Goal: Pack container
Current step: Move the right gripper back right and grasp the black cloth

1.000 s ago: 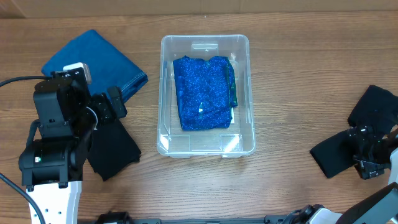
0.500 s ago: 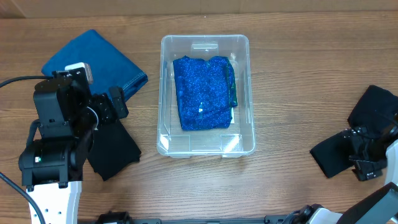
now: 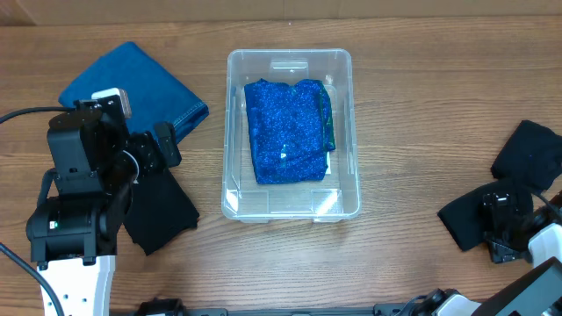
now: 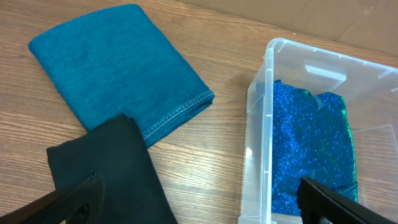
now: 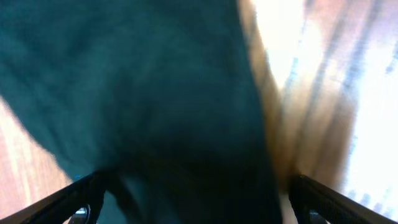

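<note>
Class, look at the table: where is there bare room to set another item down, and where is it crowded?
Widest bare wood: between the container and the right black cloth. Inside, only a strip at the near end, in front of the glitter fabric. Crowded: the left side, where teal cloth and left black cloth lie.

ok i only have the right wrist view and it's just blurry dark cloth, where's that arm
observer: the right gripper is over a black cloth, far to the right of the container.
operator: anything in the container
observer: yes, one sparkly blue cloth lies inside it.
operator: and the left arm
observer: the left gripper is open, over the edge of a second black cloth that lies beside a folded teal cloth.
</note>
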Controlling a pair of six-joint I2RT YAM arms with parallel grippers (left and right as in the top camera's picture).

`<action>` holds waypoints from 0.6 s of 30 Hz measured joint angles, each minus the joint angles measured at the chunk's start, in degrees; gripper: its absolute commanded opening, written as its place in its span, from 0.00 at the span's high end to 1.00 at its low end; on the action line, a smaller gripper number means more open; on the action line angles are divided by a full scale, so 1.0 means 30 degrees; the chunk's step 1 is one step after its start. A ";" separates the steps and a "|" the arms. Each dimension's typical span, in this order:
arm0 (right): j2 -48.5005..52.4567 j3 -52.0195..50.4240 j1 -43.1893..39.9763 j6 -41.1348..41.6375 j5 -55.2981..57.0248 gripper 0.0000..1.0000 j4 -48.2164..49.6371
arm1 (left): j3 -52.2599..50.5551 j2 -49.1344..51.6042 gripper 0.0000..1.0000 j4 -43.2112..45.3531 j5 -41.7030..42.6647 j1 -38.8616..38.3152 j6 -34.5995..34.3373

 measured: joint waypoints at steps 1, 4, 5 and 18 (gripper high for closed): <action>-0.0189 -0.0277 -0.0015 -0.0036 -0.0291 0.24 0.0488 | 0.0000 0.0000 0.00 0.0007 0.0000 0.0000 0.0000; -0.0452 -0.1537 -0.0124 -0.0182 -0.1530 0.51 0.2404 | 0.0000 0.0000 0.00 -0.0007 0.0007 0.0000 -0.0007; -0.0408 -0.1967 -0.0138 -0.0131 -0.2171 0.59 0.2871 | 0.0000 0.0000 0.00 0.0007 0.0015 0.0000 -0.0007; 0.0284 -0.3191 -0.0138 -0.0838 -0.6368 0.96 0.5617 | 0.0000 0.0000 0.00 0.0000 0.0058 0.0000 0.0000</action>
